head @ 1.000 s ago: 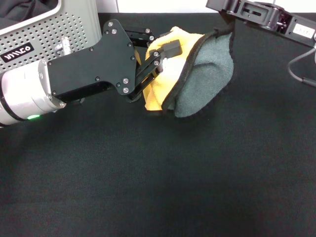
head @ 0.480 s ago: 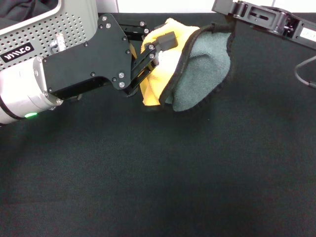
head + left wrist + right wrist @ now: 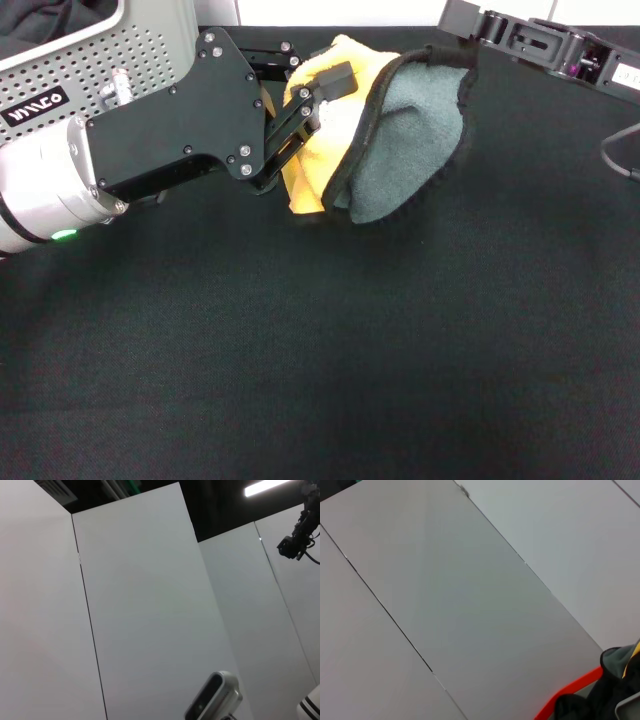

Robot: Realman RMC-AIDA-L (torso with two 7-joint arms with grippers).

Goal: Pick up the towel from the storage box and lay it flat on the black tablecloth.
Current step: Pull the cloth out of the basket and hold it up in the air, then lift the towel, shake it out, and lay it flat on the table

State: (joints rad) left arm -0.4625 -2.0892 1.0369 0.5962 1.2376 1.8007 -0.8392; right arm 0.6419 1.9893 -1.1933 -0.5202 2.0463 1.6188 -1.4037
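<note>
The towel, yellow on one face and grey-green on the other with black edging, hangs bunched between my two grippers just above the black tablecloth. My left gripper is shut on its yellow fold. My right gripper at the far right is part open by the towel's upper black-edged corner, not yet holding it. The storage box, light grey with dotted walls, stands at the far left behind my left arm. A bit of the towel shows in the right wrist view.
Dark fabric lies inside the box. A cable hangs by my right arm at the right edge. The tablecloth stretches wide toward the near side. The left wrist view shows mostly white wall panels.
My left gripper moved a little farther away and left with the towel. My right gripper moved right slightly.
</note>
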